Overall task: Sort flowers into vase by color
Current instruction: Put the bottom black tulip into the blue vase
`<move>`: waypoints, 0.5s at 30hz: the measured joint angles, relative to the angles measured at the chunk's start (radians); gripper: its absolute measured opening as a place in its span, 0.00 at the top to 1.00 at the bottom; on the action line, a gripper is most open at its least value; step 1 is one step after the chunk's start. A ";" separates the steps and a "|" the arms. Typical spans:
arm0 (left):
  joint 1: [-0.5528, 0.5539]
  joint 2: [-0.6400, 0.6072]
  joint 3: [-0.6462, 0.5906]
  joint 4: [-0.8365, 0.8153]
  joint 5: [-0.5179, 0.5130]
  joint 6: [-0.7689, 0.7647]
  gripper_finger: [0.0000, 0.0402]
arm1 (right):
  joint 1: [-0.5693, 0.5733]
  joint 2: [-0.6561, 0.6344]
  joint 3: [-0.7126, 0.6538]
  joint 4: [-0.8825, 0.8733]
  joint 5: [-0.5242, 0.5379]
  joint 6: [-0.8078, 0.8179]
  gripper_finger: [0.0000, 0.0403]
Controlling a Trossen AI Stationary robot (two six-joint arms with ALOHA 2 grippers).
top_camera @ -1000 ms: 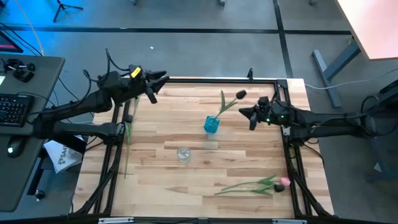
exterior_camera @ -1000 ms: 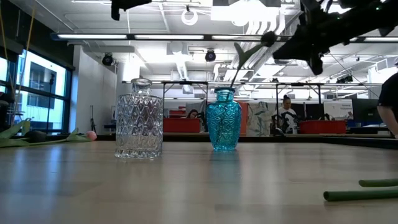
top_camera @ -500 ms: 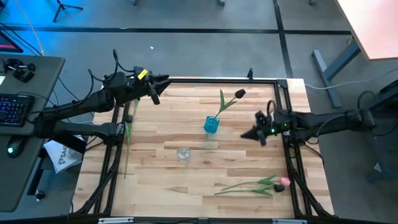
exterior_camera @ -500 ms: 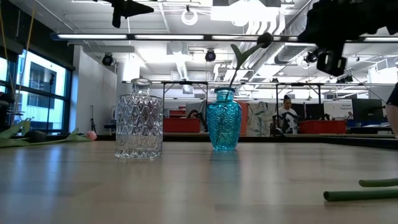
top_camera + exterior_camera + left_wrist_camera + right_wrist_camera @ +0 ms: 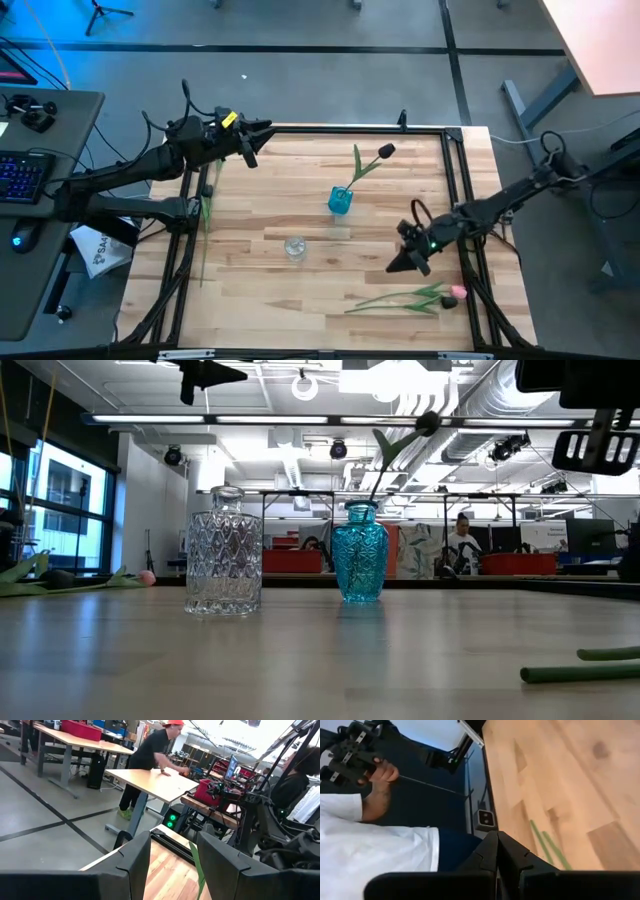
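Flowers: 1 dark tulip [image 5: 386, 151] stands in blue vase [image 5: 340, 201]. Right gripper [image 5: 398, 266] pinched closed, empty, above pink tulip [image 5: 455, 293]. Left gripper [image 5: 247, 143] parted around nothing.

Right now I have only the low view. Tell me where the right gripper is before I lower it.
Observer: The right gripper hangs over the right side of the table, just short of the flowers lying by the front edge.
Operator: Say whether it holds anything.
Observer: Nothing. Its fingers are shut together, empty.
Operator: Report the left arm.
Observer: The left gripper is open above the far left corner.
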 joint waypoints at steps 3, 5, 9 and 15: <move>0.000 0.000 0.000 0.002 0.000 0.000 0.62 | 0.014 0.039 0.016 0.038 -0.016 0.001 1.00; 0.000 0.000 0.000 0.003 0.000 0.000 0.62 | 0.020 0.056 0.044 0.042 -0.053 -0.003 1.00; 0.000 0.000 0.000 0.003 0.000 -0.001 0.62 | 0.021 0.080 0.098 0.041 -0.128 -0.024 1.00; -0.001 0.020 -0.001 0.011 0.021 -0.025 0.62 | 0.021 0.084 0.154 -0.068 -0.133 -0.084 1.00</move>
